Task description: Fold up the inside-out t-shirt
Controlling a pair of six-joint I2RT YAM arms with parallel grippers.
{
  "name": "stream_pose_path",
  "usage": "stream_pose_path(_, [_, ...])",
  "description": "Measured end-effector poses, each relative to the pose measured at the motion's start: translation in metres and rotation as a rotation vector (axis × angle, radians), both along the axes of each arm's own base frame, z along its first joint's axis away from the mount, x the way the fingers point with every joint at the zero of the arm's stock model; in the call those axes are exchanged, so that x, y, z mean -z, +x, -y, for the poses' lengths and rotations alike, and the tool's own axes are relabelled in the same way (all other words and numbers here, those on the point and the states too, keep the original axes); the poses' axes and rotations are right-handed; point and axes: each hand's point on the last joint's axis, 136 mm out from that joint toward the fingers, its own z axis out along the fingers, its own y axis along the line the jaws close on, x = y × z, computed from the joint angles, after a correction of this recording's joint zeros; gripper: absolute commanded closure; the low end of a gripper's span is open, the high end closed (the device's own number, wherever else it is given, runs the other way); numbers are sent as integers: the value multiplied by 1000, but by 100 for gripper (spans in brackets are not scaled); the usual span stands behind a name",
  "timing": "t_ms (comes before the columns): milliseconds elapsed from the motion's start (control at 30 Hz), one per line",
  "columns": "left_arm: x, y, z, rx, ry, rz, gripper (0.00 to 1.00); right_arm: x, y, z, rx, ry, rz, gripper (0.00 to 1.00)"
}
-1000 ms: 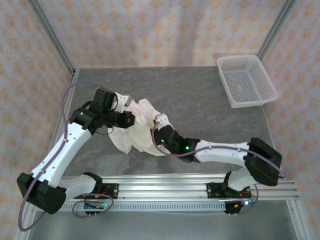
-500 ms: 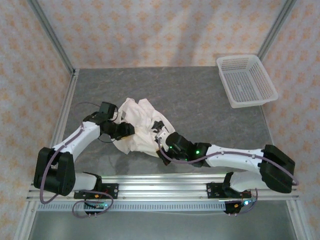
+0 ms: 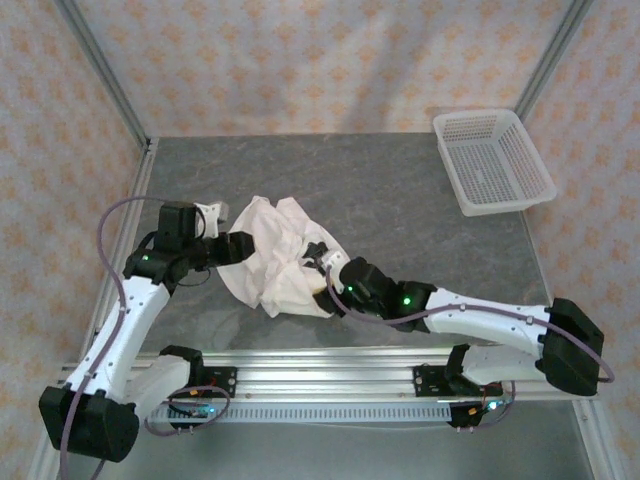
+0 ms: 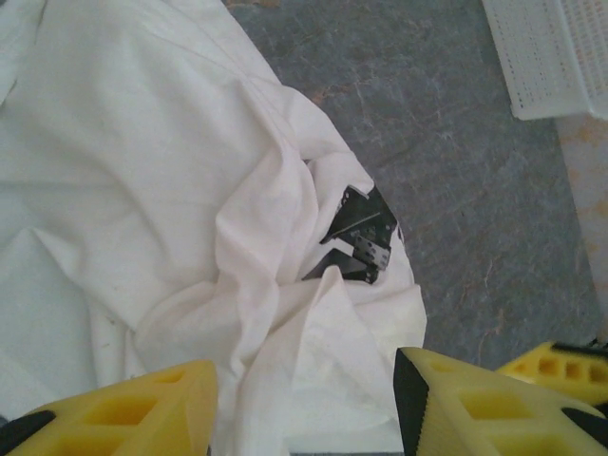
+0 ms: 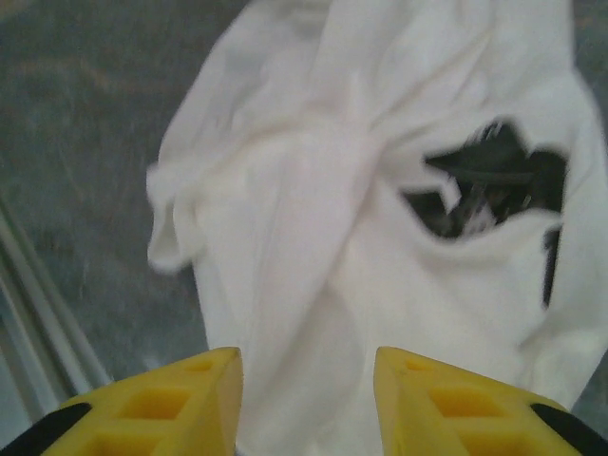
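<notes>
- Fingers (image 4: 123,413) of the left gripper (image 3: 228,247) are yellow and stand well apart in the left wrist view. Nothing is clamped between them, and white cloth lies just beyond the gap.
- From above, that gripper sits at the left edge of the t-shirt (image 3: 275,258), well above the grey table (image 3: 400,200).
- The t-shirt lies left of the table's middle, nearer the front rail (image 3: 330,372) than the back wall. It is a bunched heap and not spread flat: white to cream, with a black print, soft and heavily wrinkled.
- Deep folds run across it, one thick ridge crosses its middle, and no sleeve or collar can be told apart. One lobe reaches toward the back; the lower edge droops toward the rail.
- The right gripper (image 3: 318,255) hovers above the heap's right edge. The shirt's black print shows among the folds in the left wrist view.
- In the right wrist view its yellow fingers (image 5: 152,399) are parted, less widely, with cloth lying past them and none pinched.
- A white mesh basket (image 3: 493,160) sits at the far right back corner, well apart from the shirt.
</notes>
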Motion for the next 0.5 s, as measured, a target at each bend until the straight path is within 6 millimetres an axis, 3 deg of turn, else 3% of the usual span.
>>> stream_pose_path(133, [-4,-3,0,0,-1,11,45,-20,26,-38,51,59,-19,68])
stream_pose_path(267, [0,-6,-2,-6,8,-8,45,-15,47,-77,80,25,-73,67])
stream_pose_path(500, [5,-12,-4,-11,21,-33,44,25,59,-87,119,-170,-152,58])
